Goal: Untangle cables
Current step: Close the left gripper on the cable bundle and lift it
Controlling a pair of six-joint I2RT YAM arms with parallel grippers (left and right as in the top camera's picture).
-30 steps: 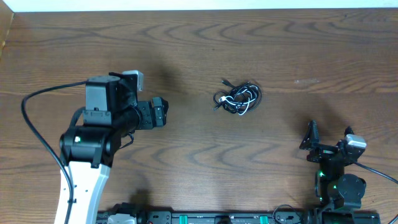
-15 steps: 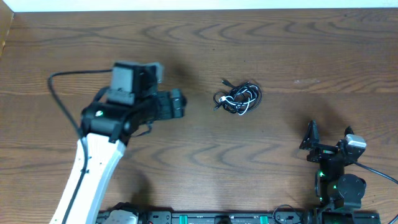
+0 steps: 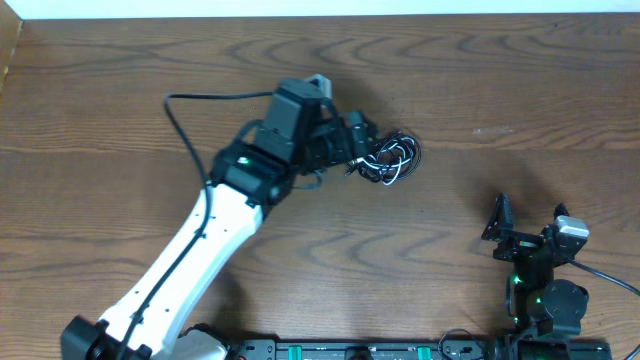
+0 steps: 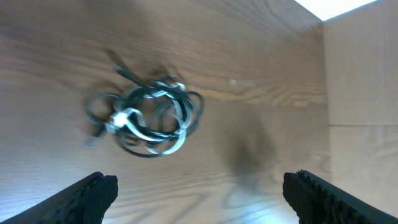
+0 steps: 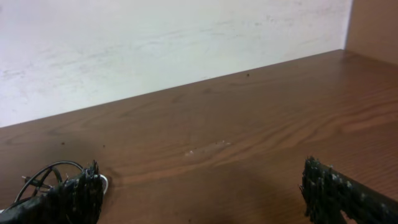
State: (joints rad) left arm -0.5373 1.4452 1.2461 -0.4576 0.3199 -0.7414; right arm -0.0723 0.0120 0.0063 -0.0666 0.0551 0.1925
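The cables (image 3: 393,160) lie as one small knotted bundle, black cords wound up with a white one, on the wooden table right of centre. In the left wrist view the cables (image 4: 148,116) rest on the wood ahead of the jaws, which stand wide apart with nothing between them. My left gripper (image 3: 364,142) is open and hovers right at the bundle's left edge. My right gripper (image 3: 527,222) stays open near the front right, well away from the bundle. In the right wrist view a bit of the cables (image 5: 45,176) peeks out behind the left finger (image 5: 73,198).
A white wall (image 5: 155,43) runs behind the table's far edge. A light wooden side panel (image 4: 364,81) stands at the table's side. The left arm's thick black wire (image 3: 190,125) loops over the table behind the arm.
My left arm has swung right across the table, from the left side up to the cable bundle, jaws staying open. The right arm and the cables have not moved.
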